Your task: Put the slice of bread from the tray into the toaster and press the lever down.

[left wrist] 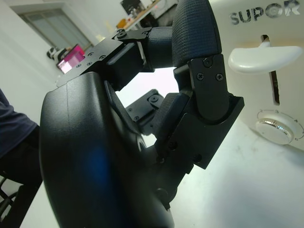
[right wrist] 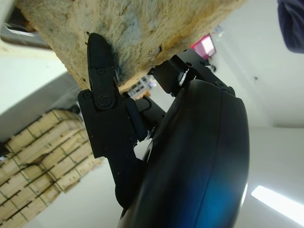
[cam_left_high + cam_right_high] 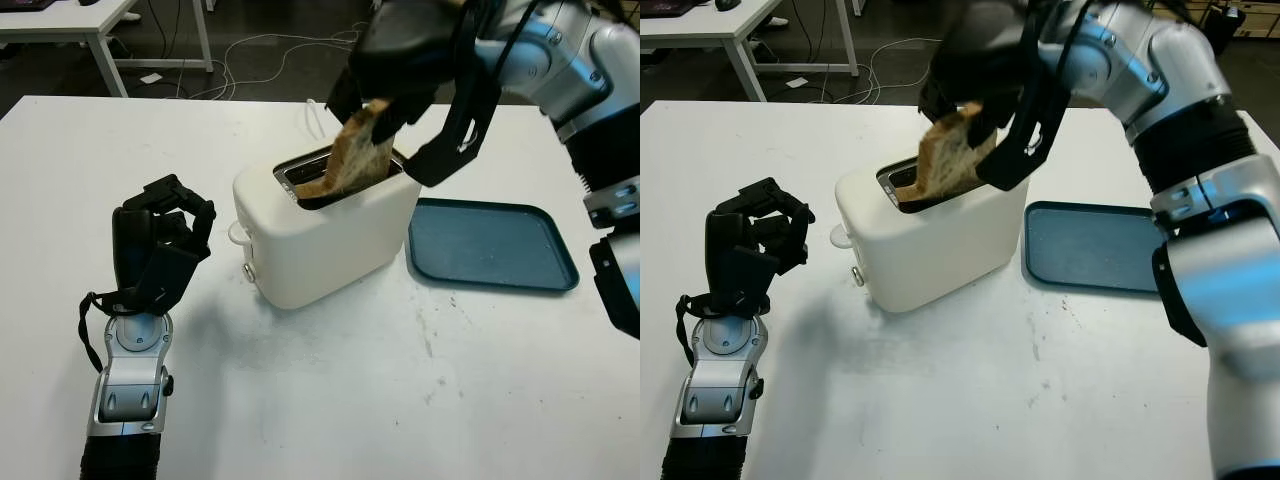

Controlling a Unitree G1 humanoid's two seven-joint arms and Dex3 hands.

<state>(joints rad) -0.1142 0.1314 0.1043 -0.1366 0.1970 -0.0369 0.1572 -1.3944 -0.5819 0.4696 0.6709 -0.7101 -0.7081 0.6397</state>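
One idle left hand nearest, above white bench beside toaster's lever end, fingers curled, holding nothing. Beyond it, white toaster; "SUPOR" lettered above raised lever, round dial below. Teal tray just beside toaster, bare. Above slot, right hand clamped on slice of bread, slice tilted, lower part already inside slot, upper part still sticking out. Farther back, cables on floor.
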